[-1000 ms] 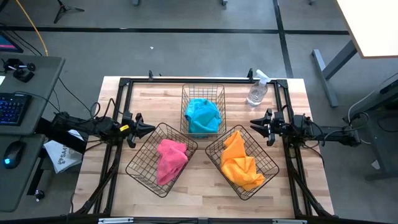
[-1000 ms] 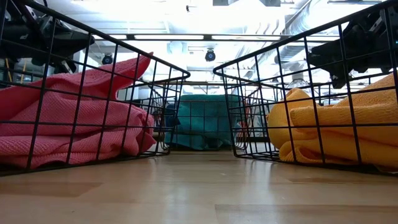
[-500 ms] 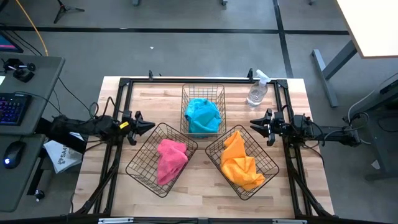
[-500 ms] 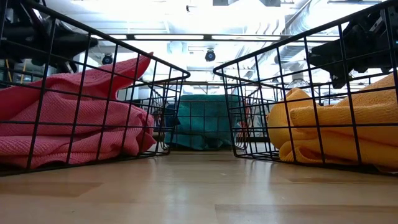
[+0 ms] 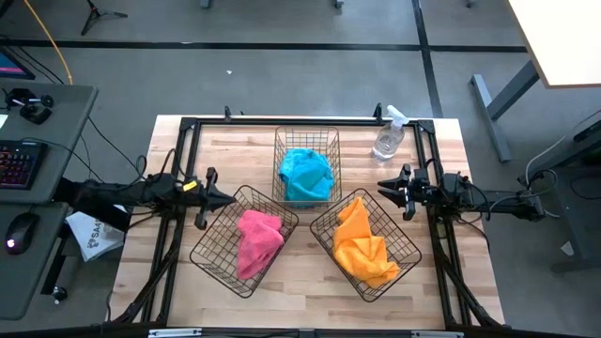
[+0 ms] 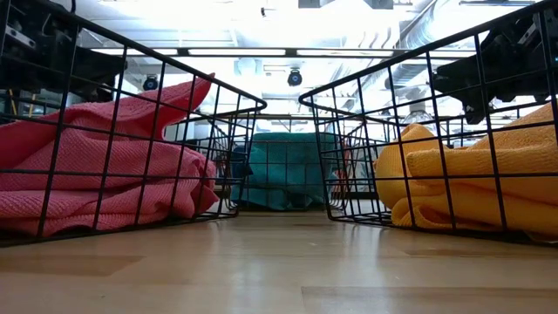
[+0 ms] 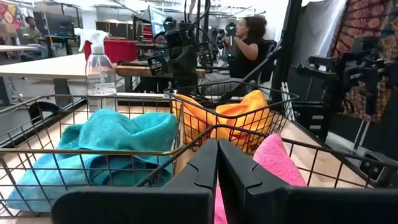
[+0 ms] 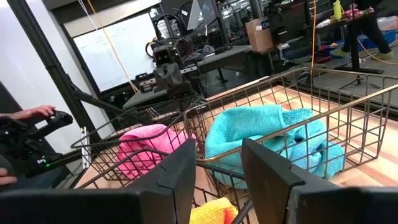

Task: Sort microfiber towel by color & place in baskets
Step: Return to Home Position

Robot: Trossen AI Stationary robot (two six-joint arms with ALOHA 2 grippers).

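Three black wire baskets stand on the wooden table. The far middle basket (image 5: 278,160) holds a turquoise-blue towel (image 5: 306,174). The near left basket (image 5: 218,220) holds a pink towel (image 5: 258,242). The near right basket (image 5: 392,222) holds a yellow-orange towel (image 5: 362,246). My left gripper (image 5: 228,198) hovers at the pink basket's far left side and is shut (image 7: 217,162) on nothing. My right gripper (image 5: 382,187) hovers just beyond the orange basket's far corner and is open (image 8: 217,152) and empty.
A clear spray bottle (image 5: 387,141) stands near the table's far right corner. A black metal frame (image 5: 300,120) runs along the far edge and both sides. Bare wood lies in front of the baskets (image 6: 279,270). A person (image 7: 249,37) sits beyond the table.
My left gripper has shifted slightly toward the table's near edge, beside the pink basket. The towels and baskets have stayed put.
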